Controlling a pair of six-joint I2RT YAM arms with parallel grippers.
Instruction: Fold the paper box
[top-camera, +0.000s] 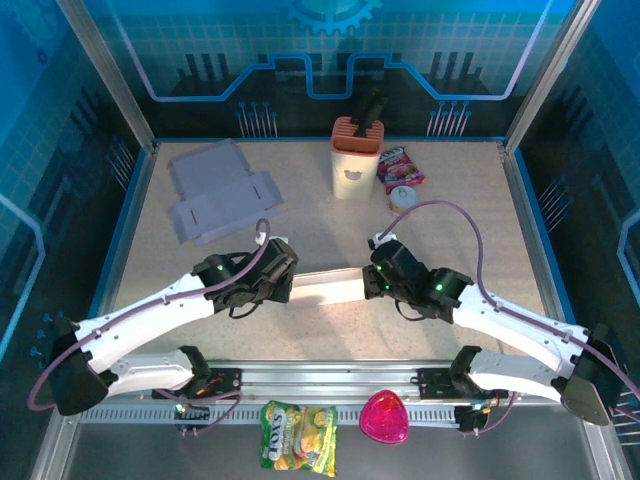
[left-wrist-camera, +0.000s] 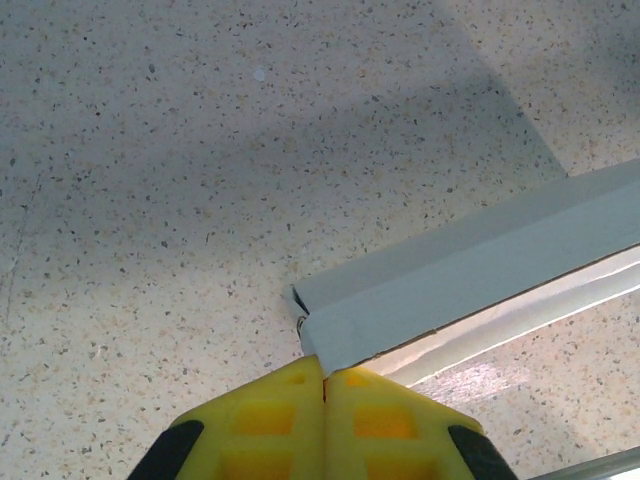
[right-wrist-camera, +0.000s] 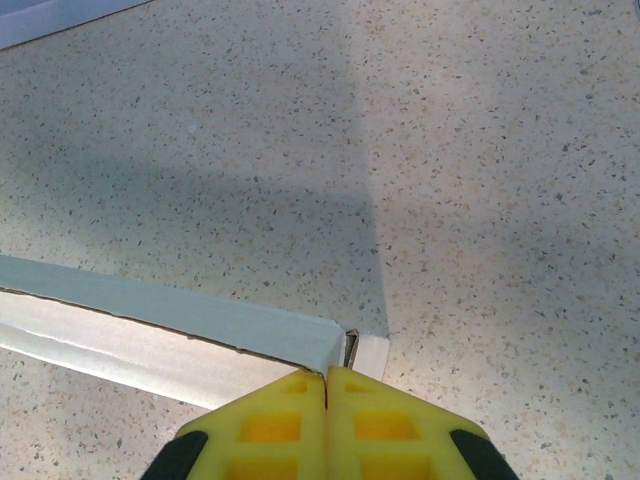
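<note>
The yellow pads (left-wrist-camera: 270, 420) of the left gripper (left-wrist-camera: 323, 365) are seen nearest in the left wrist view. They are pressed together, with a corner of the paper box (left-wrist-camera: 470, 275) caught in the seam between them. The right gripper (right-wrist-camera: 327, 375) is likewise clenched, and the opposite end of the paper box (right-wrist-camera: 150, 310) is pinched at its fingertips.

The speckled surface (top-camera: 450, 230) is recorded as the largest item. The two arms are laid across it from the near corners and converge toward its middle.

An unfolded grey cardboard blank (top-camera: 215, 195) is noted lying flat toward the far left corner, well apart from both grippers.

The paper box (top-camera: 325, 288) is found as a long, narrow, partly folded strip held above the surface. It is placed near the centre, somewhat toward the near edge. It is spanned between the left gripper (top-camera: 285, 272) and the right gripper (top-camera: 375, 275) and held at each end.

A peach-topped white holder (top-camera: 355, 160) is stood upright at the middle of the far edge, with a dark object seated in its top. A red packet (top-camera: 400, 168) is seen just beside it on the right.

A yellow snack packet (top-camera: 298, 437) and a smaller pink heart-shaped object (top-camera: 385, 418) are observed side by side beyond the near edge, in front of the mounting rail.
</note>
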